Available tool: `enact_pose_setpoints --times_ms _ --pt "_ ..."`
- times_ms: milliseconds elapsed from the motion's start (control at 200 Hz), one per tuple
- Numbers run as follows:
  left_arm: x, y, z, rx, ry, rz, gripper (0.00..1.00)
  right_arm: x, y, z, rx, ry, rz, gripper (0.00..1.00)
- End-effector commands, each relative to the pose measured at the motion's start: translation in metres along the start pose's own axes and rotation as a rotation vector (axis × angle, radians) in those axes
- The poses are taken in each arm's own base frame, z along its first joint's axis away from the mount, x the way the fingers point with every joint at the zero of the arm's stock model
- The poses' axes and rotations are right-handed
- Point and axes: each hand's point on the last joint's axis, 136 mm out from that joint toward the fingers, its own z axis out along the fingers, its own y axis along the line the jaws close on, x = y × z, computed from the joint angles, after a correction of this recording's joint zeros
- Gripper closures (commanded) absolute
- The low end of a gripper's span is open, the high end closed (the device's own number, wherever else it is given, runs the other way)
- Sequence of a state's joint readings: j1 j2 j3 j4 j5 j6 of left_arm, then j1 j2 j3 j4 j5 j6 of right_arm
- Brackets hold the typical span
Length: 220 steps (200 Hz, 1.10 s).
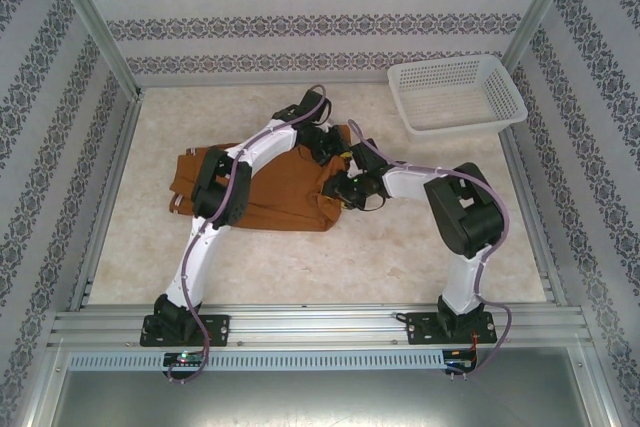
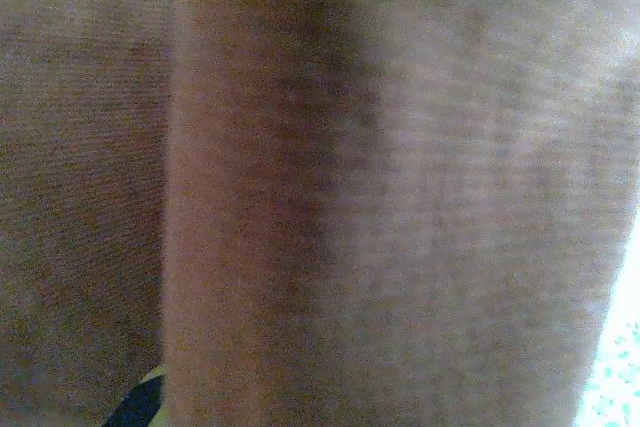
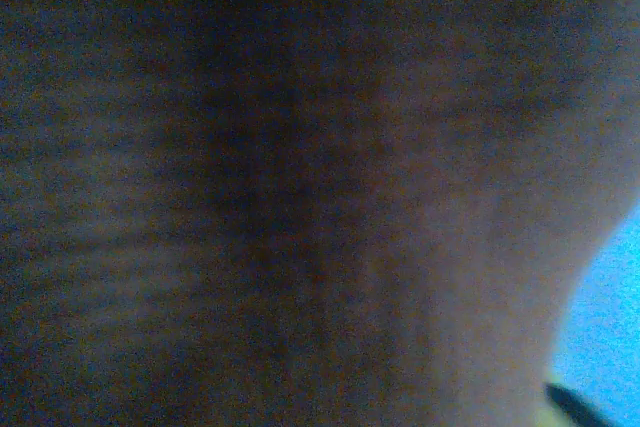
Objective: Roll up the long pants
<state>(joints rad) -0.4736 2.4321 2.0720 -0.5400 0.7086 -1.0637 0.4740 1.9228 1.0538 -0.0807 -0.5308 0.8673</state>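
The long pants [image 1: 285,197] lie folded as a rust-brown slab in the middle of the table. My left gripper [image 1: 325,147] reaches over them to their far right corner. Brown cloth [image 2: 400,197] hangs right against the lens in the left wrist view and hides the jaws; the gripper is shut on that corner. My right gripper [image 1: 338,192] sits at the right edge of the pants, a little nearer to me. Dark cloth [image 3: 380,207] covers its jaws in the right wrist view, so their stance is hidden.
A white mesh basket [image 1: 450,125] stands at the back right corner. Metal frame posts and rails run along the table's edges. Bare marble-look tabletop [image 1: 300,267] lies between the pants and the arm bases.
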Motion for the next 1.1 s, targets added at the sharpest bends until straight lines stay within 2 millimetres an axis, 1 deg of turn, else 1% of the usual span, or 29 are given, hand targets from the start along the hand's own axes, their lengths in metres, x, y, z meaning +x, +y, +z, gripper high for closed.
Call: enact_pose_setpoints --times_ms 0,50,60,70,85,110,120,125,130,135,140,145,155,185,205,270,345,415,450,515,575,630,669,749,834,969,1054,1094 --pt "-0.01 -0.084 -0.058 0.209 -0.11 0.131 1.0 0.059 -0.052 0.019 0.18 0.199 0.098 1.0" --pt "-0.011 -0.082 -0.06 0.207 -0.113 0.132 1.0 0.057 -0.061 0.012 0.221 0.191 0.086 1.0" --pt "-0.012 -0.082 -0.06 0.205 -0.114 0.132 0.97 0.055 -0.061 0.01 0.225 0.181 0.075 1.0" --pt "-0.011 -0.082 -0.061 0.205 -0.113 0.133 0.93 0.056 -0.065 0.007 0.245 0.185 0.077 1.0" --pt "-0.012 -0.082 -0.063 0.206 -0.114 0.135 0.84 0.056 -0.069 0.003 0.263 0.184 0.072 1.0" --pt "-0.012 -0.081 -0.064 0.204 -0.115 0.136 0.63 0.054 -0.074 -0.004 0.296 0.175 0.059 1.0" --pt "-0.012 -0.082 -0.064 0.205 -0.115 0.139 0.57 0.053 -0.077 -0.008 0.31 0.172 0.055 1.0" --pt "-0.012 -0.083 -0.065 0.206 -0.115 0.141 0.51 0.053 -0.078 -0.01 0.317 0.171 0.053 1.0" --pt "-0.012 -0.082 -0.065 0.206 -0.116 0.14 0.48 0.053 -0.079 -0.011 0.324 0.169 0.051 1.0" --pt "-0.012 -0.082 -0.066 0.205 -0.116 0.141 0.41 0.052 -0.08 -0.013 0.331 0.166 0.047 1.0" --pt "-0.012 -0.082 -0.066 0.206 -0.115 0.142 0.38 0.052 -0.082 -0.015 0.339 0.165 0.045 1.0" --pt "-0.012 -0.082 -0.066 0.205 -0.116 0.143 0.32 0.051 -0.083 -0.017 0.347 0.163 0.041 1.0" --pt "-0.012 -0.083 -0.066 0.206 -0.116 0.145 0.24 0.05 -0.086 -0.021 0.361 0.16 0.034 1.0" --pt "-0.012 -0.082 -0.068 0.205 -0.118 0.147 0.07 0.047 -0.092 -0.034 0.404 0.147 0.019 1.0" --pt "-0.012 -0.083 -0.069 0.205 -0.12 0.148 0.01 0.044 -0.096 -0.044 0.432 0.138 0.008 1.0" --pt "-0.012 -0.083 -0.074 0.201 -0.126 0.153 0.0 0.036 -0.109 -0.077 0.527 0.111 -0.034 1.0" --pt "-0.011 -0.083 -0.076 0.198 -0.126 0.159 0.0 0.025 -0.118 -0.122 0.658 0.076 -0.098 1.0" --pt "-0.009 -0.084 -0.079 0.201 -0.128 0.16 0.0 0.014 -0.119 -0.164 0.798 0.054 -0.173 1.0" --pt "-0.009 -0.085 -0.08 0.208 -0.13 0.159 0.0 0.007 -0.116 -0.182 0.862 0.041 -0.21 1.0" --pt "-0.009 -0.087 -0.08 0.227 -0.13 0.153 0.0 -0.001 -0.112 -0.205 0.952 0.034 -0.256 1.0" --pt "-0.007 -0.089 -0.079 0.246 -0.122 0.148 0.0 -0.006 -0.108 -0.216 1.004 0.031 -0.283 1.0" --pt "-0.005 -0.09 -0.077 0.256 -0.11 0.14 0.0 -0.009 -0.105 -0.219 1.05 0.028 -0.312 1.0" --pt "-0.005 -0.088 -0.075 0.26 -0.102 0.134 0.0 -0.01 -0.104 -0.216 1.083 0.032 -0.334 1.0" --pt "-0.003 -0.085 -0.071 0.261 -0.092 0.124 0.0 -0.007 -0.105 -0.203 1.14 0.052 -0.38 1.0" --pt "-0.001 -0.082 -0.066 0.266 -0.074 0.103 0.0 -0.002 -0.109 -0.188 1.214 0.077 -0.429 1.0" --pt "0.008 -0.09 -0.055 0.318 -0.017 0.077 0.0 0.004 -0.118 -0.164 1.311 0.108 -0.499 1.0" --pt "0.011 -0.096 -0.052 0.336 -0.002 0.075 0.0 0.007 -0.123 -0.152 1.364 0.132 -0.531 1.0" --pt "0.015 -0.098 -0.047 0.341 0.019 0.071 0.0 0.007 -0.124 -0.148 1.382 0.136 -0.545 1.0"
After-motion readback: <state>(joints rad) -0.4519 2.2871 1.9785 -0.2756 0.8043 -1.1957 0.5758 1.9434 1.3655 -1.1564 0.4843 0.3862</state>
